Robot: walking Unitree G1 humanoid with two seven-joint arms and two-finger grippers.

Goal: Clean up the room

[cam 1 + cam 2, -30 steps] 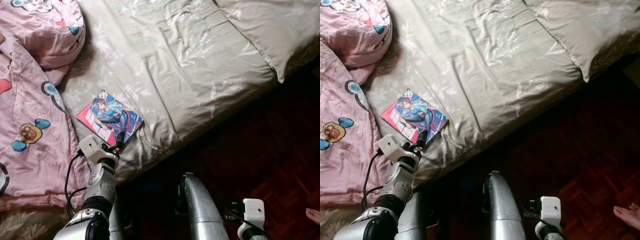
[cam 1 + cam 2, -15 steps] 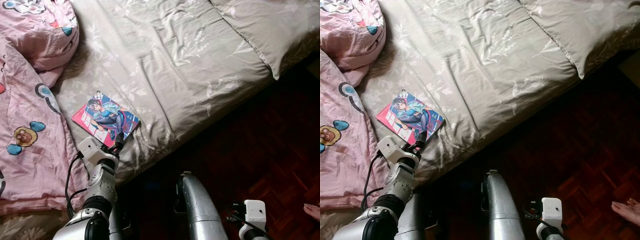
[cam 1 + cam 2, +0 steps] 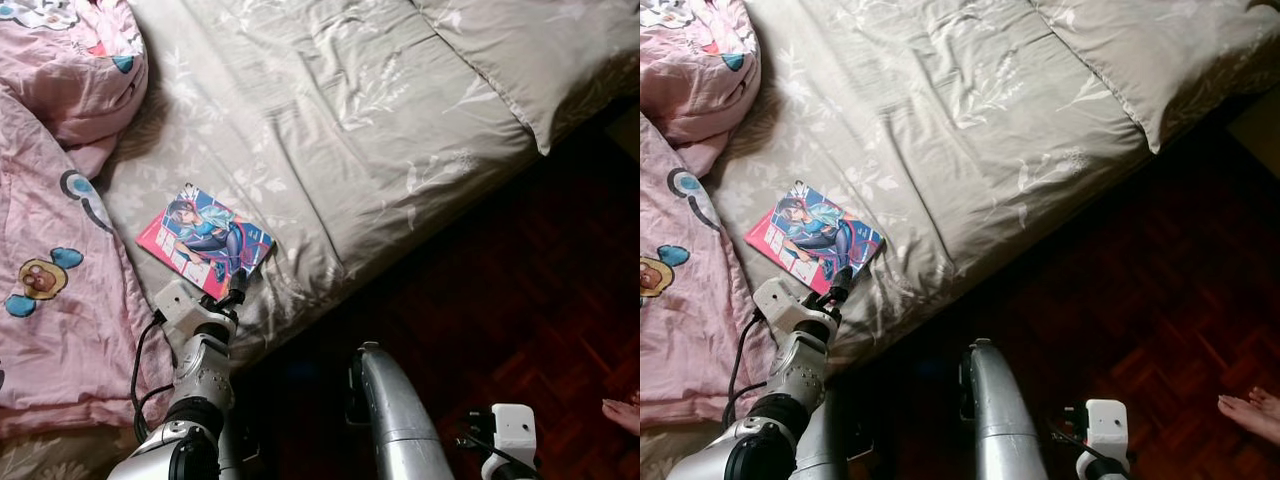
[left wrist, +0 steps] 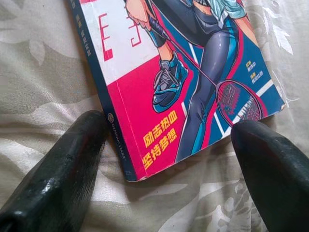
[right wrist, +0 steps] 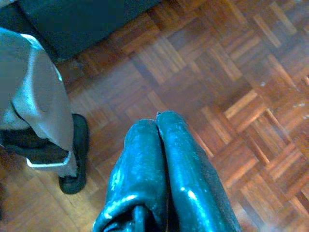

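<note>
The right tool (image 5: 161,145) hangs clenched and empty over the parquet floor (image 5: 251,87), well away from the work. The left tool (image 4: 169,159) is released, its fingers (image 4: 58,159) spread either side of the near corner of the book (image 3: 204,239). The book lies flat on the bed (image 3: 380,130) near its edge, just ahead of that tool, its long axis running away and leftward toward the pink quilt (image 3: 50,300).

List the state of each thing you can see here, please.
Book: closed, flat on bed, cover up.
Left gripper: open, jaws either side of book's corner.
Right gripper: shut, over floor.
Blanket: crumpled.
Bed: sheet wrinkled.
</note>
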